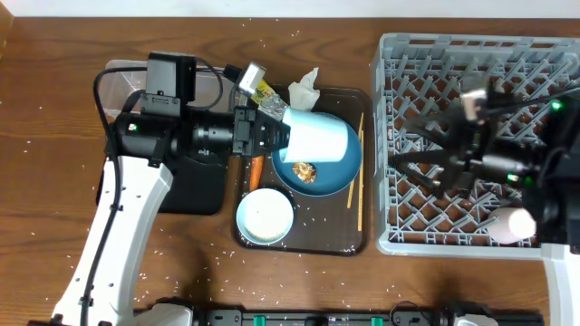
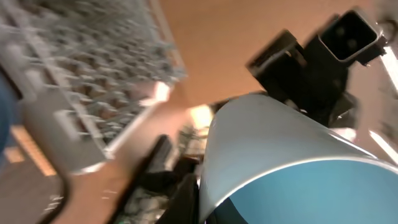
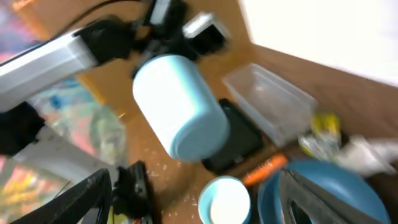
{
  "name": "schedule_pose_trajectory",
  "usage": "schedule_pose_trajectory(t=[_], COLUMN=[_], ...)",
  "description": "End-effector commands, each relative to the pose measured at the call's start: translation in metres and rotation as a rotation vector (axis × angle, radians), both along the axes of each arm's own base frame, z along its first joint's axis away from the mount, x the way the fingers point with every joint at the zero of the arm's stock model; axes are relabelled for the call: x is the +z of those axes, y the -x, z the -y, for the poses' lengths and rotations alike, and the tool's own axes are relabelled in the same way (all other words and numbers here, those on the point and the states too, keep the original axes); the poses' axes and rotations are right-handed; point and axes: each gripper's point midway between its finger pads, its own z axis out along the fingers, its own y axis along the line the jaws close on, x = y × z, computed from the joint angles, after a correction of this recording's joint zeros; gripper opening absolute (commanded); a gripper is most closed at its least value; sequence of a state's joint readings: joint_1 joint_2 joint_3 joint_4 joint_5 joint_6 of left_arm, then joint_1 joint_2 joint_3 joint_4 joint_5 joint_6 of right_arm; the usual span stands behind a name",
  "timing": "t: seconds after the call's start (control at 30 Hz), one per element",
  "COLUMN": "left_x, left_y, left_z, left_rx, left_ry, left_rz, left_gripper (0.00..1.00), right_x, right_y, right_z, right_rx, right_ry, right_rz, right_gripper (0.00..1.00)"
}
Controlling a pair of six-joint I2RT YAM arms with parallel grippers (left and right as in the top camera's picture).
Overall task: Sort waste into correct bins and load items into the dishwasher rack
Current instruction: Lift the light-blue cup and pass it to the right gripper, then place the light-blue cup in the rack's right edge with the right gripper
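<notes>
Cup-carrying was the step in hand, to my eye. The left hand [image 1: 277,134] was clamped tight on the small light blue cup [image 1: 317,138], holding it on its side in the air above the large dark blue bowl-plate [image 1: 331,177]. That plate sat on the dark brown flat serving tray [image 1: 349,243] with a small brown food lump [image 1: 304,170] in it. The large square light grey plastic rack [image 1: 471,41] stood just to the right of the tray, apart from the cup, with the small pink cup [image 1: 512,225] already lying near its front right corner. The right hand [image 1: 408,145] hovered over the rack's left half with its fingers spread wide and nothing between them. To do this well, I thought, the left arm should carry the cup high over the thin wooden chopsticks [image 1: 360,172] and the rack's near wall. It should then turn the cup mouth-down and lower it between pegs in a free cell away from the pink cup. The right hand sat in that path and would want to move aside, or else take the cup in a hand-over, closing firmly before the left let go. The grip looked to be at one end of the cup only, so a slow swing would guard against slipping. Waiting on or by the tray were the white bowl [image 1: 265,215], the small orange carrot [image 1: 256,167], the crumpled white tissue [image 1: 305,89] and the crumpled yellow-green and silver wrapper [image 1: 254,83].
</notes>
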State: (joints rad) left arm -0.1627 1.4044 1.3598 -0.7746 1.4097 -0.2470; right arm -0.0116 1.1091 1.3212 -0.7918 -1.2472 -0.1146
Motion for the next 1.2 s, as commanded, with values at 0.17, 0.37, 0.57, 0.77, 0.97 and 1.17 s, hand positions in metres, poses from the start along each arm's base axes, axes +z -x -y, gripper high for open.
schedule_pose_trajectory(t=[0.17, 0.37, 0.57, 0.77, 0.97, 1.17], left_x=[0.025, 0.026, 0.026, 0.025, 0.014, 0.013], left_y=[0.019, 0.021, 0.02, 0.018, 0.006, 0.005], left_z=[0.001, 0.001, 0.001, 0.001, 0.001, 0.001], left_rx=[-0.101, -0.102, -0.101, -0.091, -0.031, -0.027], left_ry=[0.126, 0.126, 0.126, 0.115, 0.049, 0.043], left_rz=[-0.021, -0.015, -0.014, -0.003, 0.026, 0.027], left_gripper=[0.06, 0.06, 0.06, 0.47, 0.98, 0.98], right_x=[0.005, -0.005, -0.009, -0.006, -0.031, -0.059], right_y=[0.0, 0.006, 0.004, 0.004, -0.027, -0.054], right_z=[-0.046, -0.08, -0.099, -0.093, -0.057, 0.059], right_rx=[0.083, 0.202, 0.255, 0.234, -0.057, -0.635], right_ry=[0.014, 0.014, 0.005, 0.007, 0.145, 0.309], right_rz=[0.025, 0.014, 0.02, 0.022, -0.059, -0.233], right_gripper=[0.81, 0.77, 0.49, 0.3, 0.31, 0.28])
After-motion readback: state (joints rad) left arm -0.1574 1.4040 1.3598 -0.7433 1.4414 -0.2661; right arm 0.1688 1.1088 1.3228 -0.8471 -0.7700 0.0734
